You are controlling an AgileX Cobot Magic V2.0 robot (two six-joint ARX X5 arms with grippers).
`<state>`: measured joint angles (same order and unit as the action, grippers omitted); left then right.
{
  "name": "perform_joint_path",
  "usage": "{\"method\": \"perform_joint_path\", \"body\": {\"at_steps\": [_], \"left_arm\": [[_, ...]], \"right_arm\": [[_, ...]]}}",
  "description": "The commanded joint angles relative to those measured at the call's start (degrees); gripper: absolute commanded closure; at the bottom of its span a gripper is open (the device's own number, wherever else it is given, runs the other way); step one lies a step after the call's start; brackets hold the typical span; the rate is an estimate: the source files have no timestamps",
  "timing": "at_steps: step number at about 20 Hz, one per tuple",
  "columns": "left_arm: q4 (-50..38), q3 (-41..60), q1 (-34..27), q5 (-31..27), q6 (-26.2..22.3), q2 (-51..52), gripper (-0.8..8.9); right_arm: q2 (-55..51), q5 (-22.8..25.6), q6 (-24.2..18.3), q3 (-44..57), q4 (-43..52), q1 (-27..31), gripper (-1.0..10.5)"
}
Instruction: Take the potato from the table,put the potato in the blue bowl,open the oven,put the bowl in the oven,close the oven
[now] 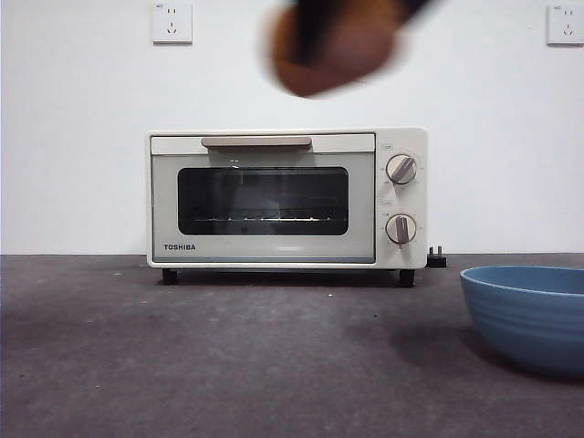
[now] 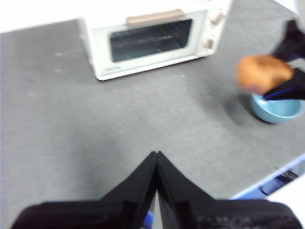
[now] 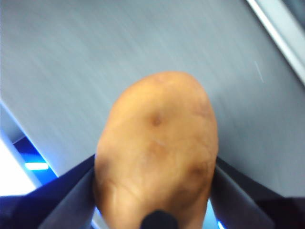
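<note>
while clamped on the potato (image 1: 333, 50), top centre of frame, right gripper (image 3: 155, 191) carries it high — prob to clear the blue bowl (image 1: 534, 315) rim, lower right; left gripper (image 2: 156, 164) pinched empty.

Table (image 1: 228, 365) in front of oven (image 1: 274, 196) lies bare. Blue bowl (image 1: 534, 315) stands at its right edge, mouth unobstructed. Oven door shut, blocking the cavity. Right gripper (image 1: 342, 27) carries potato (image 1: 333, 55) high in front of oven, clear of both.
</note>
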<state>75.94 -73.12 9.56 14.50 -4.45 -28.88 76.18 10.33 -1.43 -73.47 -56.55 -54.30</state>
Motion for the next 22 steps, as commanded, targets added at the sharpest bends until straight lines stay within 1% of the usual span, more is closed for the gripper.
{"method": "perform_joint_path", "body": {"at_steps": [1, 3, 4, 6, 8, 11, 12, 14, 16, 17, 19, 22], "left_arm": [[-0.17, -0.02, 0.24, 1.49, 0.13, -2.23, 8.19], [-0.17, -0.02, 0.24, 3.21, -0.81, -5.18, 8.19], [-0.22, -0.02, 0.26, 3.96, -2.03, -6.86, 8.19], [-0.37, -0.02, 0.24, 3.87, -4.66, -9.97, 8.19], [-2.54, -0.02, 0.28, 3.93, -5.33, -12.39, 8.19], [-7.80, -0.02, 0.28, 3.93, -5.33, -14.88, 8.19], [-8.83, -0.02, 0.28, 3.93, -5.40, -15.76, 8.19], [-9.40, -0.02, 0.28, 3.91, -6.58, -17.77, 8.19], [-10.05, -0.02, 0.28, 3.89, -8.04, -19.76, 8.19], [-10.99, -0.02, 0.28, 3.93, -8.22, -20.85, 8.19], [-13.51, -0.02, 0.28, 3.93, -8.20, -23.19, 8.19], [-15.85, -0.02, 0.28, 3.93, -8.22, -26.43, 8.19]], "right_arm": [[-9.03, 0.20, 5.38, 7.41, 0.20, 3.69, 9.6], [-16.90, 0.17, 7.34, 10.88, -1.25, 7.56, 9.6], [-20.48, 0.17, 7.76, 11.72, -2.64, 9.51, 9.6], [-25.07, 0.15, 7.91, 11.98, -5.88, 12.59, 9.5], [-27.23, -1.36, 7.87, 11.98, -9.20, 14.32, 9.5], [-27.30, -4.59, 7.08, 12.83, -9.25, 14.73, 9.6], [-27.19, -4.55, 6.36, 13.75, -7.76, 14.80, 9.6], [-26.75, -5.27, 6.27, 16.68, -4.22, 15.85, 9.6], [-25.40, -7.04, 4.07, 19.34, -1.53, 18.34, 9.5], [-24.11, -9.20, 2.62, 20.28, -0.50, 20.00, 9.6], [-20.06, -13.49, 1.03, 21.46, 1.25, 23.47, 9.6], [-13.31, -14.95, -0.79, 21.70, 4.09, 27.15, 9.5]]}}
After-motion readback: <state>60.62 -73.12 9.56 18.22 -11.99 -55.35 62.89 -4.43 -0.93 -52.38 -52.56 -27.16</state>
